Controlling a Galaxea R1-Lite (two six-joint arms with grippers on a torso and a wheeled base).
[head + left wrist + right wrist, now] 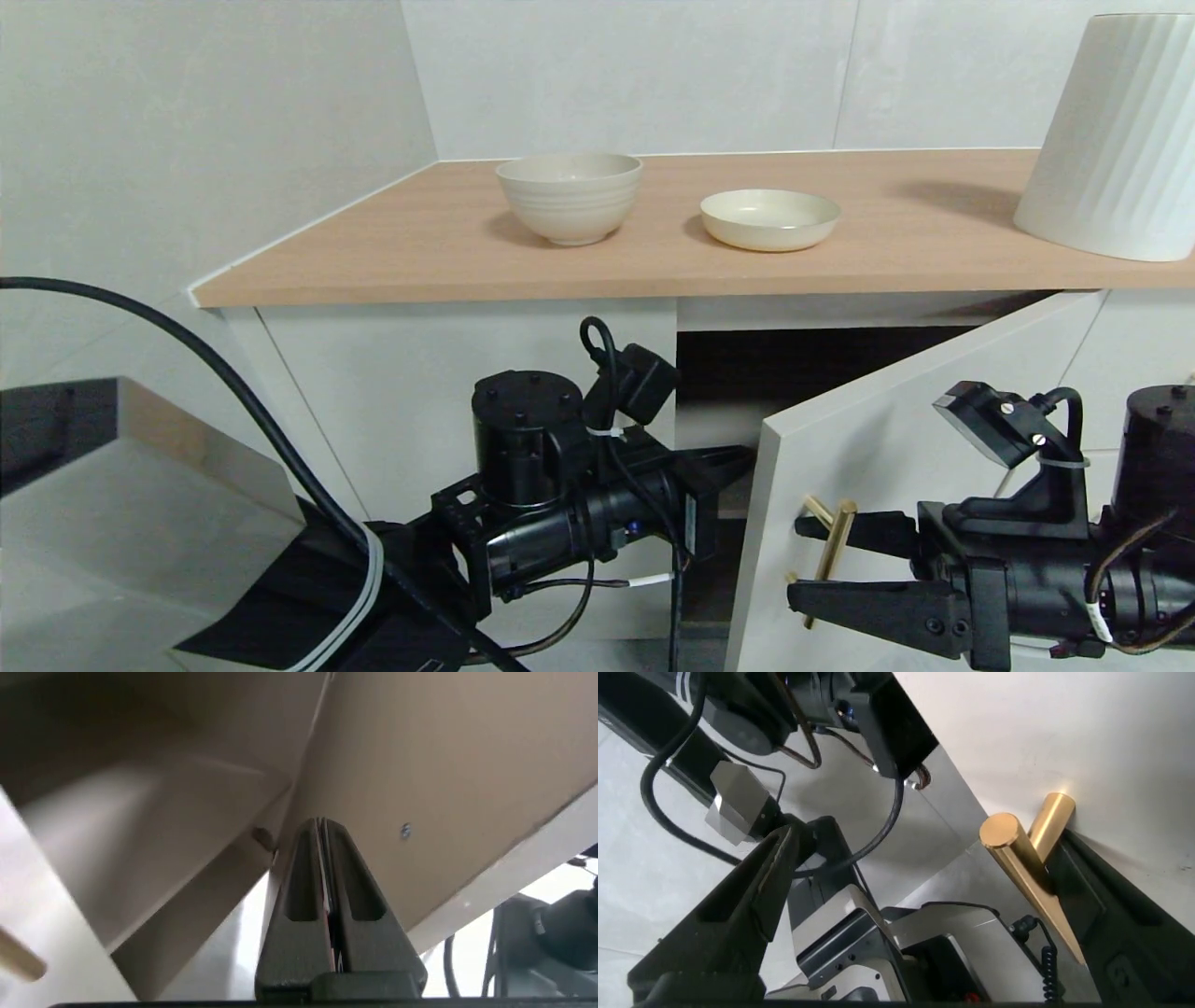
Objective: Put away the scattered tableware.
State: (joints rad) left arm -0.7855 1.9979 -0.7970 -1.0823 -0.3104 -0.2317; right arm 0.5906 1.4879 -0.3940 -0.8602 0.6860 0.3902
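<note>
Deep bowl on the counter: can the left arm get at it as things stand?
Probably not directly. The left gripper sits shut at the cabinet opening, below the countertop, behind the half-open door. It would have to back out and lift first. The bowl itself stands free.

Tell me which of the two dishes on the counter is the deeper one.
The ribbed bowl, the one on the robot's left. It stands tall with steep sides; the dish to its right is low and shallow.
</note>
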